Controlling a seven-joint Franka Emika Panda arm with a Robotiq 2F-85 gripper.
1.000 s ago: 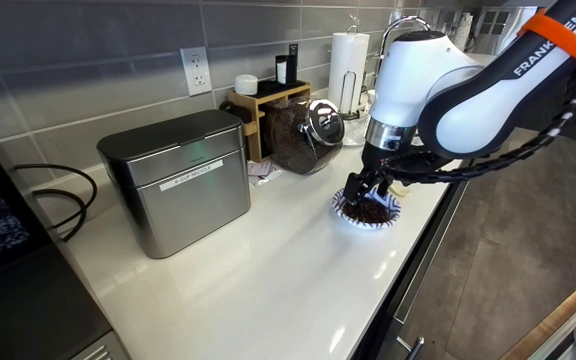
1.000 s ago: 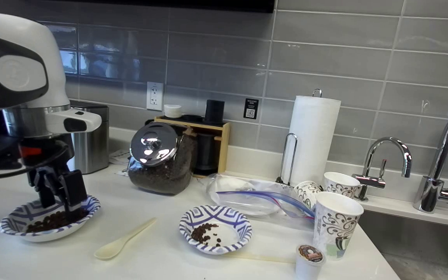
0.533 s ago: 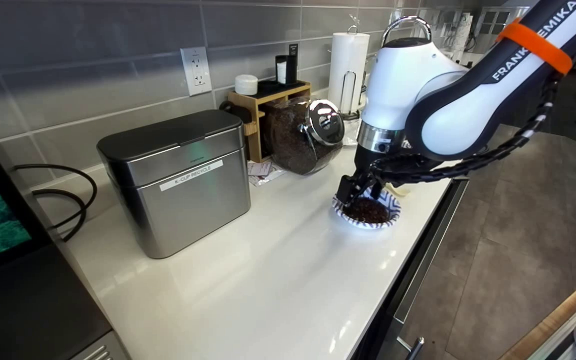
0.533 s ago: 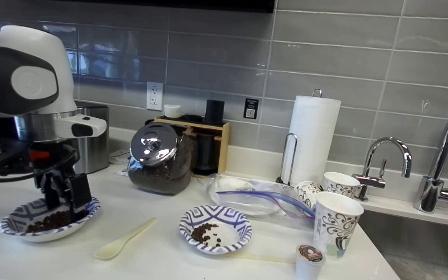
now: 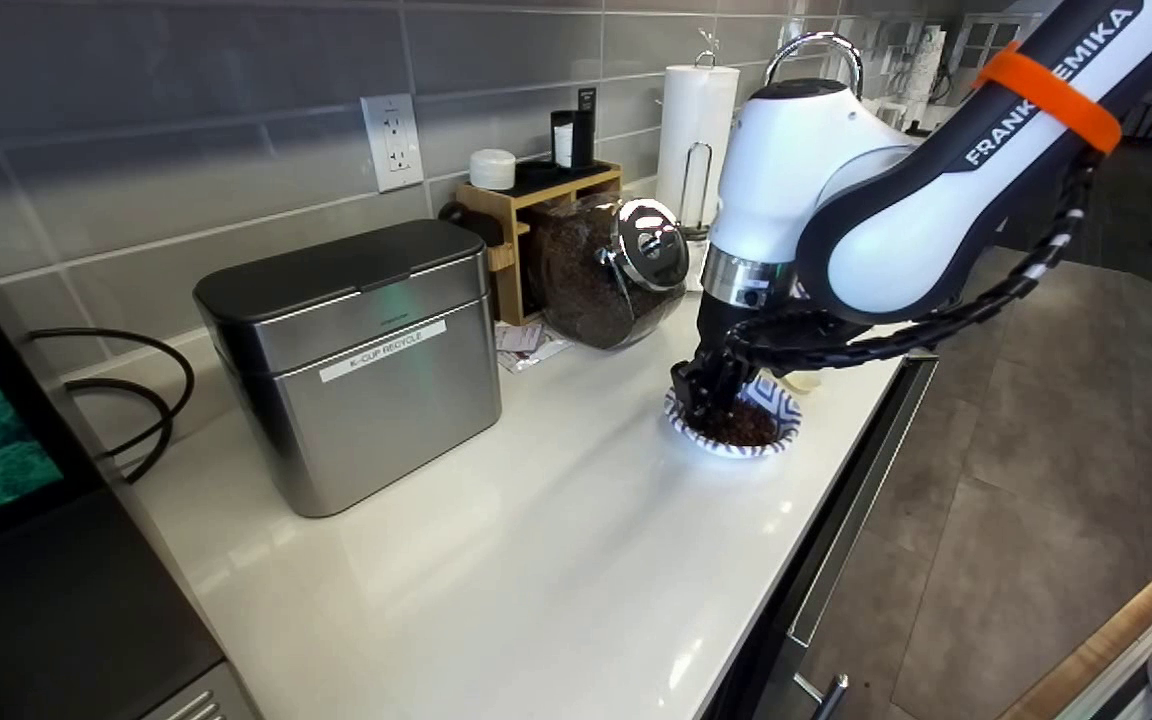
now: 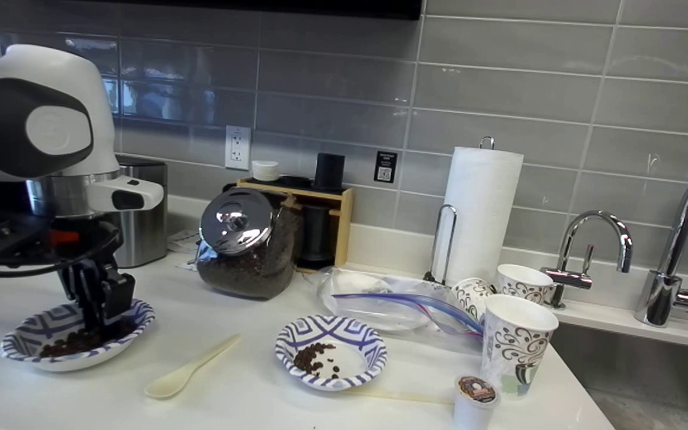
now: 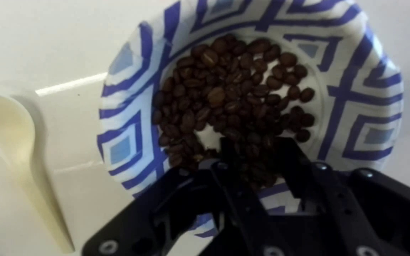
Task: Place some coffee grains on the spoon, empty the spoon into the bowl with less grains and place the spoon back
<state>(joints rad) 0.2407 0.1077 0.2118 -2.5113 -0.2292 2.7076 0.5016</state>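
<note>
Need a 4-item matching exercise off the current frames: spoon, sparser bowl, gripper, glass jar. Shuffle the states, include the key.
Column 1
1. spoon
2. bowl with fewer beans
3. gripper
4. glass jar

Column 2
A. down inside the fuller bowl, at its pile of beans
B. tilted, with a shiny lid
C. small cluster of beans inside, much of its bottom bare
D. cream-coloured, lying on the counter

Pairs: 1-D, 2-C, 3-A, 4-B

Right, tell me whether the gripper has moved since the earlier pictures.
Yes: in an exterior view, the gripper has shifted a little left in the picture, toward the steel bin, which has stayed put.
</note>
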